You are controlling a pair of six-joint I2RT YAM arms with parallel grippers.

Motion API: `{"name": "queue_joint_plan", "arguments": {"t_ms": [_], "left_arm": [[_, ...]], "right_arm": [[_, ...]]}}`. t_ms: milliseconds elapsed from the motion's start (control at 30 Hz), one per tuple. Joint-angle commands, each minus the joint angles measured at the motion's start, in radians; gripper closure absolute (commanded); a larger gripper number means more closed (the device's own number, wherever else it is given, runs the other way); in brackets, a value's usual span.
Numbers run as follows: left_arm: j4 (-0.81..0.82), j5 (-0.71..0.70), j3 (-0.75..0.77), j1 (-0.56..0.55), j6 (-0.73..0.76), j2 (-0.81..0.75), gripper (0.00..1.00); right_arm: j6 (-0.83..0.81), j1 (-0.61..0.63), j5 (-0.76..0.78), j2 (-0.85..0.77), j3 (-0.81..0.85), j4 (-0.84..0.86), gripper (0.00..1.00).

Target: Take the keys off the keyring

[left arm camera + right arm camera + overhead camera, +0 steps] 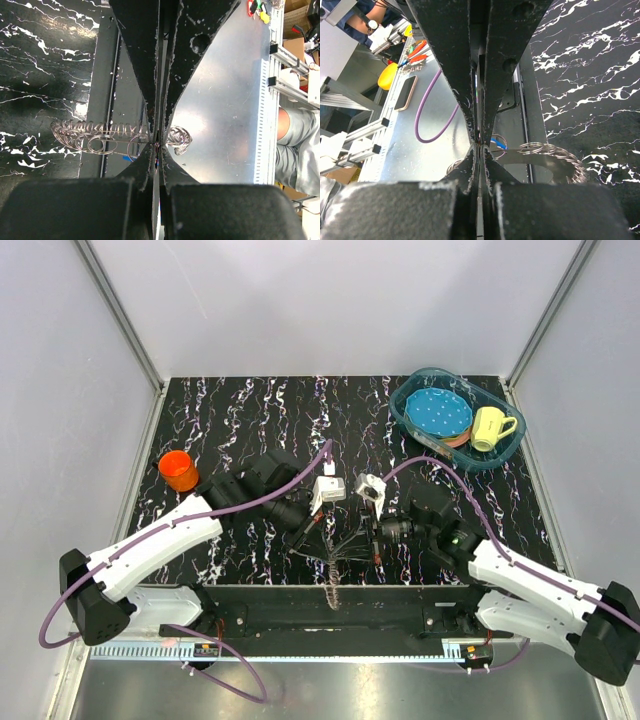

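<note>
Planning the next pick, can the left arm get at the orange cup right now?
Probably not yet. Nothing covers the orange cup, which stands close beside the left arm, but the left hand is shut on the keyring and would have to let go first.

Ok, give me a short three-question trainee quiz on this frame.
1. True or false: the left claw is shut on the keyring.
2. What stands in the blue basin beside the dotted plate? A) yellow mug B) a banana C) a spoon
3. Fill in: in the top view, the orange cup stands on the table's ___ side.
Key: 1 true; 2 A; 3 left.
</note>
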Motion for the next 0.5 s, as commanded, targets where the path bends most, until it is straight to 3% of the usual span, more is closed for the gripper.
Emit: {"name": "queue_joint_plan", "arguments": {"t_ms": [0,300,400,433,467], "left_arm": [[0.072,0.029,0.034,0.004,0.008,-0.001,1.0],[0.068,0.013,0.034,0.011,0.01,-0.003,1.0],[0.037,-0.01,0.046,0.012,0.042,-0.004,0.91],[0.029,-0.01,0.05,0.012,0.048,-0.004,0.84],[0.025,-0.016,0.051,0.012,0.051,-0.009,0.71]], "right_arm": [[-0.001,0.001,0.016,-0.045,0.016,0.009,1.0],[0.034,0.001,0.071,-0.18,-0.035,0.1,1.0],[0.033,0.001,0.092,-0.205,-0.022,0.068,1.0],[0.033,0.001,0.099,-0.211,-0.021,0.057,1.0],[0.034,0.001,0.108,-0.216,-0.021,0.055,1.0]]}}
